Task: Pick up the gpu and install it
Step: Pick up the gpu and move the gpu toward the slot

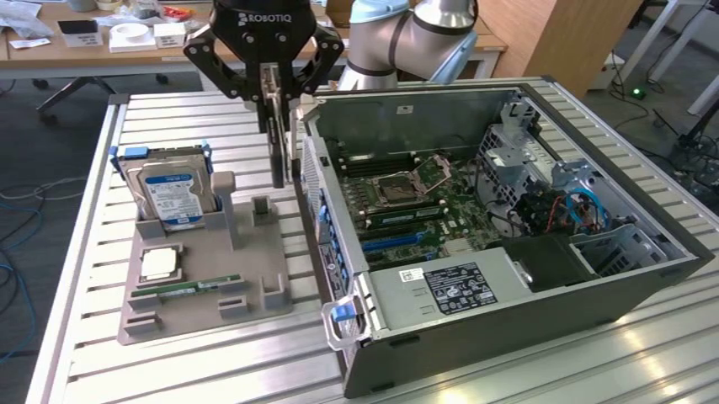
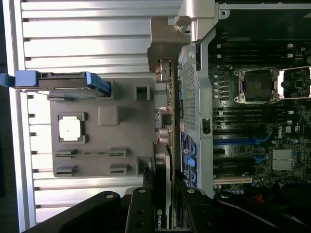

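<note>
The gpu (image 1: 276,151) hangs upright and edge-on from the gripper (image 1: 269,93), a thin black card held by its upper end. The fingers (image 2: 140,213) are clamped on its two flat faces. We see it over the narrow gap between the grey parts holder (image 1: 202,295) and the open computer case (image 1: 506,252), towards the table edge farthest from the exterior camera. The wrist view looks straight down the card, which runs just beside the case's outer wall and outside it. Whether its lower end clears the holder we cannot tell.

We judge the first half of the job done: the card is out of the holder and in the robot's grip. The second half is not yet done, for no part of the card is inside the case or in a slot on the motherboard (image 1: 416,202), which lies bare under the open side.

On the holder, towards the exterior view's left, the hard drive (image 1: 168,189) stands on edge in its cradle. The processor chip (image 1: 160,263) lies flat nearer the camera, with the green RAM stick (image 1: 185,289) just in front of it in its groove. All three look untouched. Holder and case sit side by side on the ribbed metal table (image 1: 168,370).
</note>
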You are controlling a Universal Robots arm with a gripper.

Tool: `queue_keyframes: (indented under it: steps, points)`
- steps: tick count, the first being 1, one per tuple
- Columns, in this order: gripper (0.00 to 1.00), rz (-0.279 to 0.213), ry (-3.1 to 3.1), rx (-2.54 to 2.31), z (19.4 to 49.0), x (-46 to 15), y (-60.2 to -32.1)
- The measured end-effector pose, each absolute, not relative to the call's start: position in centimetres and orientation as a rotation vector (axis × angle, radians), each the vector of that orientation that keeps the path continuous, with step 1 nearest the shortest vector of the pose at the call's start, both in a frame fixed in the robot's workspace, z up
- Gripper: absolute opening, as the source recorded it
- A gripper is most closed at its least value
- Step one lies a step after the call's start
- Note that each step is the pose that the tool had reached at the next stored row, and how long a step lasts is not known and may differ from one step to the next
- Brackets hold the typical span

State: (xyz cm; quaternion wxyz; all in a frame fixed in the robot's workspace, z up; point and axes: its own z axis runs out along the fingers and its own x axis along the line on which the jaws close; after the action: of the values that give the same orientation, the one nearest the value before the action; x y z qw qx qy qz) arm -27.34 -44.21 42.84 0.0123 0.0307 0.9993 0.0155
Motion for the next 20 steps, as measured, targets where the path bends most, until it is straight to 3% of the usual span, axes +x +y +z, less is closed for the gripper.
queue_keyframes:
  steps: [20]
  points:
    - [0.27, 0.048, 3.115, 0.096, 42.8, -25.5, -44.2]
